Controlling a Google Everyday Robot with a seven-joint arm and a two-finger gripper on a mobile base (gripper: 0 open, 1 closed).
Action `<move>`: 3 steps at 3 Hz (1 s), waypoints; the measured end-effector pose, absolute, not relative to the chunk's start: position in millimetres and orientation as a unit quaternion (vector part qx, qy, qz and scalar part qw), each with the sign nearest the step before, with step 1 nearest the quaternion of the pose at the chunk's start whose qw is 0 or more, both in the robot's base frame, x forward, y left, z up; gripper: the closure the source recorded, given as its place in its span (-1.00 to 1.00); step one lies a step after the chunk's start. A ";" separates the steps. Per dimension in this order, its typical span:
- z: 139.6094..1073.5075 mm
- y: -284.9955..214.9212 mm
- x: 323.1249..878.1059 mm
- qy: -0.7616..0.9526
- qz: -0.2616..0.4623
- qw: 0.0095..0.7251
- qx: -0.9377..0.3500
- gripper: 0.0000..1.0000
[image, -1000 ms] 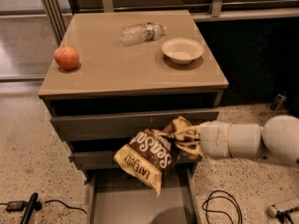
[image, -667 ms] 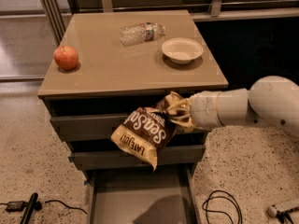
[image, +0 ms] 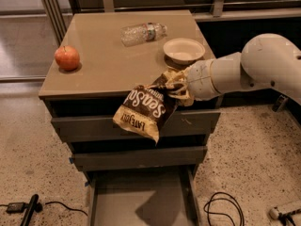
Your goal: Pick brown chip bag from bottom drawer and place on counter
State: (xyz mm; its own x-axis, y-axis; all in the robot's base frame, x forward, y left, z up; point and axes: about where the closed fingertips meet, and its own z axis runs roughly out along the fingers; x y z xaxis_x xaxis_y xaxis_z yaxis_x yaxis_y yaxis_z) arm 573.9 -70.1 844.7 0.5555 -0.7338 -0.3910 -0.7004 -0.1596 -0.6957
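The brown chip bag (image: 146,110) hangs tilted in the air in front of the counter's front edge, its tan top end held at the right. My gripper (image: 179,87) is shut on that top end, at the counter's front edge, in front of the bowl. The white arm (image: 244,69) comes in from the right. The counter (image: 117,60) is the beige top of the grey cabinet. The bottom drawer (image: 141,199) is pulled open below, its grey floor bare with the bag's shadow on it.
On the counter stand a red apple (image: 67,58) at the left, a lying clear plastic bottle (image: 142,33) at the back, and a white bowl (image: 184,50) at the right, close to my gripper. Cables (image: 223,208) lie on the speckled floor.
My gripper has lifted the chip bag from in front of the middle drawer up to the level of the counter's front edge.
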 end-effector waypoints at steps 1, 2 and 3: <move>855.3 -67.2 586.6 0.460 -0.026 0.444 -0.768 1.00; 905.7 -65.0 618.6 0.433 -0.056 0.450 -0.779 1.00; 905.7 -64.9 618.6 0.433 -0.056 0.450 -0.779 1.00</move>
State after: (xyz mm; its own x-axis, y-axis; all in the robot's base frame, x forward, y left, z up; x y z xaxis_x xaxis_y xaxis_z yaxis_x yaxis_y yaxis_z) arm 618.6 -64.9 905.7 0.6180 -0.7255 -0.3029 -0.6246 -0.2191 -0.7496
